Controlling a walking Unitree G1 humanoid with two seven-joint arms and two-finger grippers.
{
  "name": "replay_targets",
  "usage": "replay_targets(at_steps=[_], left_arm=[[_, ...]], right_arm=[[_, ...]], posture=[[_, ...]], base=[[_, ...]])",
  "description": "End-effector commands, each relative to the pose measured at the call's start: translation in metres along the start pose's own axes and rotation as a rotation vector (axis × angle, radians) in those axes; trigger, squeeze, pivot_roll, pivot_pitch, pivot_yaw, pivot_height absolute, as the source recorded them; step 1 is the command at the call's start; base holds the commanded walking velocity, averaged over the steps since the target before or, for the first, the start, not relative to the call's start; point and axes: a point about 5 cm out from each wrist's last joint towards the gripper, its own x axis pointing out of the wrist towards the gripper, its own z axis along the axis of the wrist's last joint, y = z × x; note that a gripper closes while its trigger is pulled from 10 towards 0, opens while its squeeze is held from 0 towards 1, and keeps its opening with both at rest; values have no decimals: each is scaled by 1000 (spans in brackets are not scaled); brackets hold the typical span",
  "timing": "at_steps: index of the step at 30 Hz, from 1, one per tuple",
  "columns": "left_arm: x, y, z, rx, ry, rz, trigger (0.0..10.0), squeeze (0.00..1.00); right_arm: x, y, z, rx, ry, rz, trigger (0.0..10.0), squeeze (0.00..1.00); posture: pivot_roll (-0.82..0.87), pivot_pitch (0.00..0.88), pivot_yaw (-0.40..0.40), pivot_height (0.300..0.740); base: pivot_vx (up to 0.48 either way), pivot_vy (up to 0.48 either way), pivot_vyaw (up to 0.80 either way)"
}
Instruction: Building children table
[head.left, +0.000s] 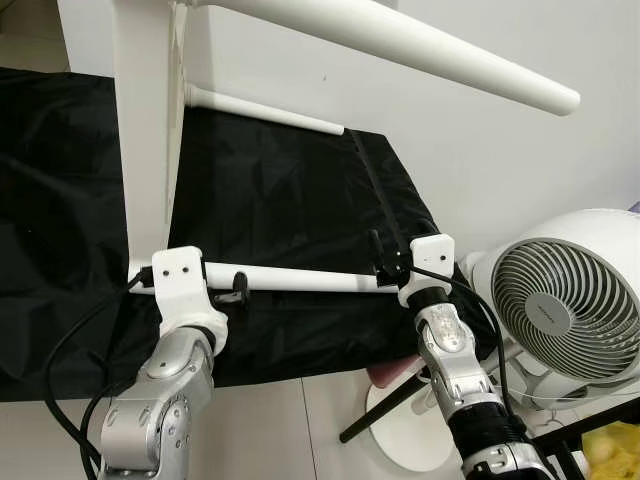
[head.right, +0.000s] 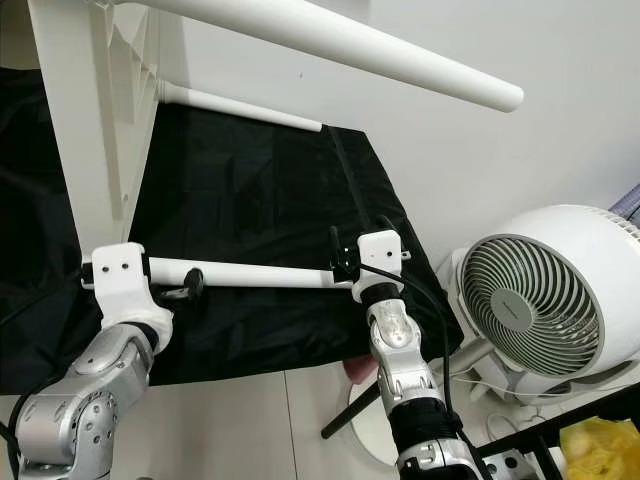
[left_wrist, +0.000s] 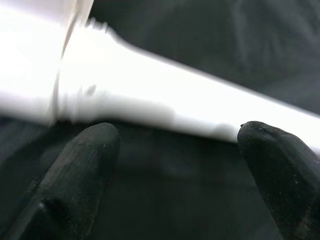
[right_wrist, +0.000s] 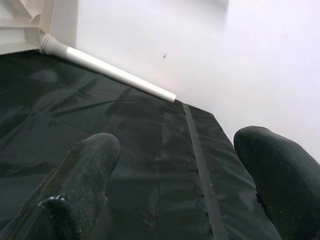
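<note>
Left gripper (left_wrist: 175, 165) spread open under the leg (head.left: 300, 279) near the tabletop (head.left: 145, 130); right gripper (right_wrist: 175, 175) open, empty — over black cloth (head.left: 280, 190).

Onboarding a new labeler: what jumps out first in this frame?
A white table lies tipped on its side on a black sheet, with white legs jutting toward the wall. Both grippers, left gripper and right gripper, sit at the nearest leg, jaws open. A big white fan stands on the floor at the right.
</note>
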Motion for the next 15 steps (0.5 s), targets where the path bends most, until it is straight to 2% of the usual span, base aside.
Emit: replay_targets(at_steps=[1,4,15], left_arm=[[-5,-21,-5,-107,51,-49,10000,0],[-6,-20,-6,-86,71,-55,10000,0],[3,-29,8,-211,24,-77,10000,0]], right_arm=[[-1,-8,-4,-25,18,-4,10000,0],[0,-7,-4,-23,17,0,10000,0],[4,-1,2,-19,-10,21,10000,0]], posture=[[134,65,-246,740],[143,69,-251,740],[140,54,-251,740]], base=[[0,0,0],[0,0,0],[0,0,0]])
